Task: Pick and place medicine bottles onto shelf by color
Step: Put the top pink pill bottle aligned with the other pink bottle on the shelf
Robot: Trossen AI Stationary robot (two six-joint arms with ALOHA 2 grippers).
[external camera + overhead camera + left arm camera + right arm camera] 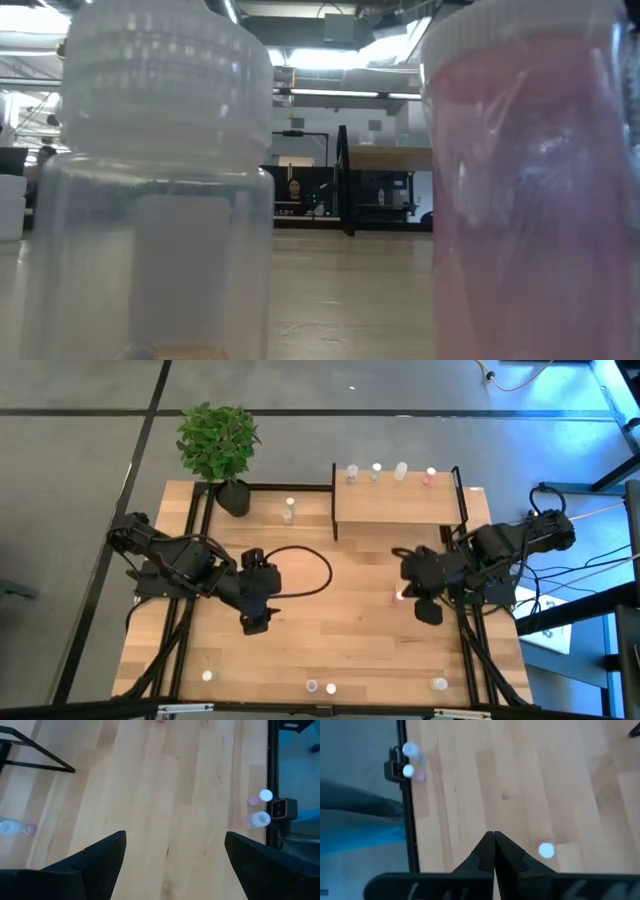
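Note:
The shelf (395,508) stands at the table's far side, right of centre, with several bottles (376,471) in a row along its far edge. Two bottles stand on the table left of the shelf. Several bottles stand along the near edge (313,686); two of them fill the low view, one white-capped (165,180) and one pinkish (530,180). My left gripper (255,618) is open and empty over the table's middle left (175,845). My right gripper (425,605) is shut and empty (494,837), beside a small bottle (546,850) standing on the table (398,596).
A potted plant (218,445) stands at the far left corner. A black cable (305,570) loops in the air near my left gripper. A bottle (10,827) lies off to one side in the left wrist view. Bare tabletop (340,630) lies between the grippers.

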